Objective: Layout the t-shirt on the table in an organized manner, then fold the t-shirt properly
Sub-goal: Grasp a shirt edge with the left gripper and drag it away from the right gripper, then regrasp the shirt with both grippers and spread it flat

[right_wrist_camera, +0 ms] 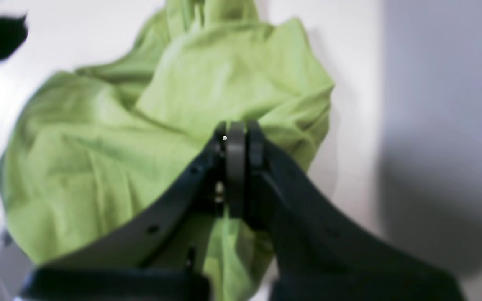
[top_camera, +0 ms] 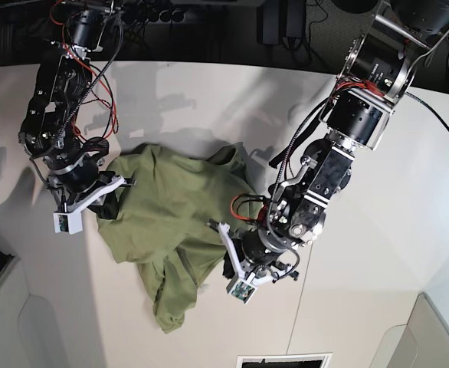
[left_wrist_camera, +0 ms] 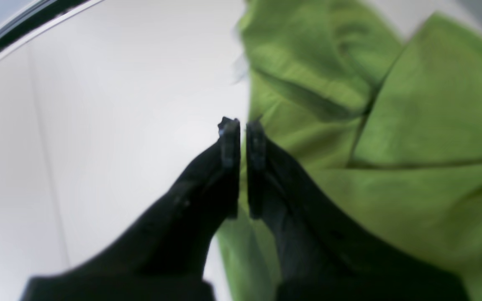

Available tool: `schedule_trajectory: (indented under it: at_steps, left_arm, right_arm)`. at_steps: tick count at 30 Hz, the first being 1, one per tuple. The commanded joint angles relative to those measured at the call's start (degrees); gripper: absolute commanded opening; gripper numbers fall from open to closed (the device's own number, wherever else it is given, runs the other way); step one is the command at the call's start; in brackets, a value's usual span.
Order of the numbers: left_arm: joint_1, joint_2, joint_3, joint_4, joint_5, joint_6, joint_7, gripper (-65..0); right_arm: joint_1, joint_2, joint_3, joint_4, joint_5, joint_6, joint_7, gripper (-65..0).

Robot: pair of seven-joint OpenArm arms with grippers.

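Note:
The olive-green t-shirt (top_camera: 171,222) lies crumpled on the white table (top_camera: 209,100), with a long fold trailing toward the front. My right gripper (top_camera: 109,198) is at the shirt's left edge. In the right wrist view its jaws (right_wrist_camera: 237,129) are closed, with green cloth (right_wrist_camera: 98,159) bunched around and under them. My left gripper (top_camera: 226,264) is at the shirt's right edge. In the left wrist view its jaws (left_wrist_camera: 243,129) are almost closed, with the shirt's edge (left_wrist_camera: 412,125) running down between them. Both wrist views are blurred.
Grey bins stand at the table's front left corner (top_camera: 10,322) and front right corner (top_camera: 439,337). A thin dark seam (top_camera: 301,291) crosses the tabletop. A dark opening (top_camera: 282,360) sits at the front edge. A table edge with a dark gap (left_wrist_camera: 15,33) shows in the left wrist view.

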Motion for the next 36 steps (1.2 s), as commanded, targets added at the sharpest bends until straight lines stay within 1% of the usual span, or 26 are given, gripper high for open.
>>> schedule_trajectory:
  at_steps: [1,5,8,11,13,16,18,22,25,28,33,35,36]
  left_arm:
    - [-2.27,0.96,-0.37,-0.81,0.0,-0.02,-1.29,-62.6]
    - [-4.17,4.79,-0.37,-9.14,0.02,-4.07,-1.33,-62.6]
    - [-5.31,6.97,-0.33,-16.35,0.04,-6.91,-2.03,-62.6]
    - [-6.16,7.74,-0.33,-22.1,0.35,-7.21,-4.22,-62.7]
    - [-6.32,7.58,-0.33,-24.13,2.6,-7.19,-4.09,-62.7]
    - [-6.29,6.14,-0.33,-25.22,5.53,-7.13,-2.84,-62.6]
    - [-6.32,4.31,-0.33,-25.18,5.6,-6.34,-2.19,-62.6]
    - [-6.32,-0.28,-0.33,-24.85,5.68,-3.04,0.24,-62.6]
    - [-6.08,-3.72,-0.33,-24.85,5.66,-3.13,2.91,-62.6]
    - [-5.79,-6.49,-0.33,-24.81,4.42,-3.15,3.78,-62.6]
    - [-5.64,-7.74,-0.35,-23.54,3.65,-3.56,4.81,-62.6]
    - [-5.57,-7.74,-0.35,-22.6,2.58,-5.03,5.79,-62.6]
    - [-5.42,-7.72,-0.35,-21.94,1.6,-6.03,6.45,-62.6]
  right_arm:
    - [1.07,0.24,-0.37,0.48,-0.07,0.44,1.31,-65.0]
    - [1.09,0.13,-0.48,-1.99,-2.49,0.42,1.33,-65.0]
    - [1.07,0.13,-0.48,-4.9,-3.69,0.44,1.77,-65.0]
    - [1.05,0.33,-0.48,-7.04,-4.28,0.42,1.73,-65.0]
    - [0.85,0.46,-0.44,-7.74,-4.9,0.39,1.73,-65.0]
    - [0.57,1.2,-0.44,-7.74,-5.95,-0.04,1.68,-65.0]
    - [0.57,2.34,-0.44,-7.74,-5.95,-0.81,1.68,-65.0]
    - [0.13,4.66,-0.44,-7.74,-5.95,-2.25,0.79,-65.0]
    - [-0.92,6.01,-0.44,-7.74,-5.95,-2.43,0.37,-65.0]
    - [-1.73,6.51,-0.39,-7.74,-5.66,-2.43,0.44,-65.0]
    - [-2.43,6.95,-0.37,-7.69,-3.72,-2.38,0.7,-65.0]
    - [-2.38,6.93,-0.39,-7.28,-0.74,-2.1,1.62,-65.0]
    - [-2.38,6.93,-0.39,-6.78,1.09,-1.44,2.38,-65.0]
